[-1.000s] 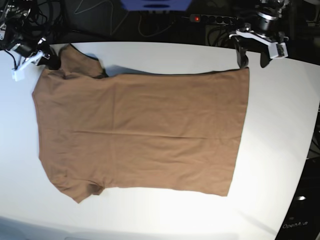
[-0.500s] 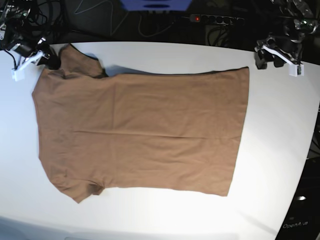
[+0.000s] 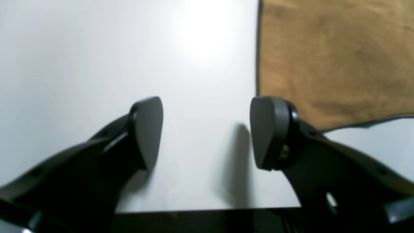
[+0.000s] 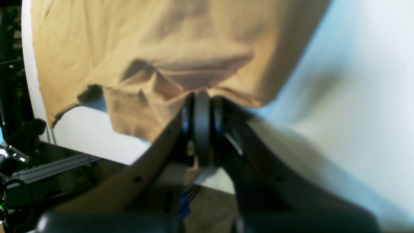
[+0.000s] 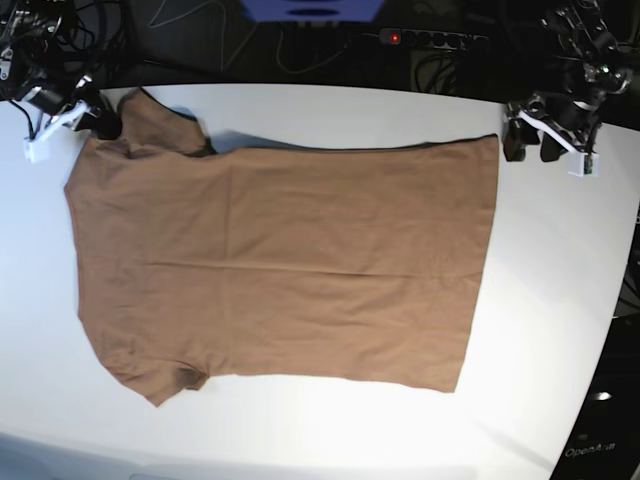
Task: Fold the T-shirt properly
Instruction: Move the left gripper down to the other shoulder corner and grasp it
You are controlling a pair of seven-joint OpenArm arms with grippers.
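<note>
The brown T-shirt lies spread flat on the white table, with its neck end at the left and its hem at the right. My right gripper is at the far left corner, shut on the cloth by the sleeve. In the right wrist view the cloth puckers where that gripper pinches its edge. My left gripper hovers open just right of the hem's far corner, holding nothing. Between its fingers in the left wrist view is bare table, with the hem corner beside the right fingertip.
A power strip with a red light, cables and a blue object lie behind the table's far edge. The table's rim runs close under my left gripper. White tabletop surrounds the shirt on the right and in front.
My left gripper has moved right, away from the hem's far corner, and now stands beside it on bare table. The shirt and the right gripper have not moved.
</note>
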